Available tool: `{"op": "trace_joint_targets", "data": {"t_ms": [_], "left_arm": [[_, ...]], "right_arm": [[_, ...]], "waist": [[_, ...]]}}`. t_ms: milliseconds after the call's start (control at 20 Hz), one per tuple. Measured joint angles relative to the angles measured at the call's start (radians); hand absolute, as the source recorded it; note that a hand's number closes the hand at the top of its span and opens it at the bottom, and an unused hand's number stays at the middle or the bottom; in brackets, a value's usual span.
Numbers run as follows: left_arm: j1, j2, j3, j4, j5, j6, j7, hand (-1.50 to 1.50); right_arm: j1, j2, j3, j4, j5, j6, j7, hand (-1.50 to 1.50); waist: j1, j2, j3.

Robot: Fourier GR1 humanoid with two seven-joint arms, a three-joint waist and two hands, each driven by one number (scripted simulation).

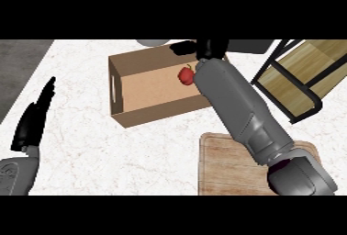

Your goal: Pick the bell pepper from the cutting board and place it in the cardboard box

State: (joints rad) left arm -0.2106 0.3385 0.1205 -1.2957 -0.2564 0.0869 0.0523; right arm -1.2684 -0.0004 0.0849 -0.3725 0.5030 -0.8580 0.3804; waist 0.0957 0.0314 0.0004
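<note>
Over the far right corner of the box (152, 94) the right hand (203, 47) is held, its forearm stretched across the board (220, 165) and over the box's right wall. Just beside the wrist, on the near left side of that hand, the pepper (185, 75) is seen as a small red shape inside the box, right of its middle. Whether it lies on the box floor or hangs just above it cannot be told. The hand itself is shown only as dark shapes at the box's far rim; its fingers are not seen round the pepper, but whether they are spread or curled cannot be told.

The board is left bare of the pepper, near the elbow of the same arm, so the carrying part of the task is judged to be done or nearly done. The arm is kept long and high, probably so that the box wall is cleared on the way in and out.

The left hand (34, 119) is rested at the left edge of the worktop (81, 151), well apart from the box, fingers straight and pointing away, holding nothing; it is kept out of the working arm's path.

Beyond the right hand, a wooden rack with a black frame (305, 75) is set on the right, near enough to be minded when the arm is drawn back.
</note>
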Motion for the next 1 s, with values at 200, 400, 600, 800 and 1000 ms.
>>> {"op": "trace_joint_targets", "data": {"t_ms": [200, 400, 600, 800, 1000], "left_arm": [[0.012, 0.010, 0.017, 0.001, 0.009, -0.005, 0.007, 0.00], [0.044, 0.015, 0.037, -0.002, 0.013, -0.001, 0.005, 0.00], [0.091, 0.020, 0.059, -0.016, 0.022, -0.004, -0.011, 0.00], [0.125, 0.015, 0.069, -0.037, 0.021, 0.005, -0.010, 0.00], [0.137, 0.024, 0.087, -0.035, 0.025, 0.002, -0.011, 0.00]], "right_arm": [[0.018, -0.002, -0.048, -0.038, -0.063, -0.062, -0.100, -1.50], [0.076, -0.002, -0.090, -0.113, -0.136, -0.067, -0.204, -1.50], [0.177, -0.016, -0.101, -0.212, -0.163, -0.047, -0.246, -1.50], [0.314, -0.054, -0.070, -0.374, -0.157, -0.014, -0.205, -1.50], [0.427, -0.125, -0.027, -0.549, -0.143, 0.080, -0.190, -1.50]], "waist": [[-0.018, -0.006, 0.000], [-0.049, -0.018, 0.000], [-0.078, -0.029, 0.000], [-0.106, -0.039, 0.000], [-0.110, -0.042, -0.008]]}}
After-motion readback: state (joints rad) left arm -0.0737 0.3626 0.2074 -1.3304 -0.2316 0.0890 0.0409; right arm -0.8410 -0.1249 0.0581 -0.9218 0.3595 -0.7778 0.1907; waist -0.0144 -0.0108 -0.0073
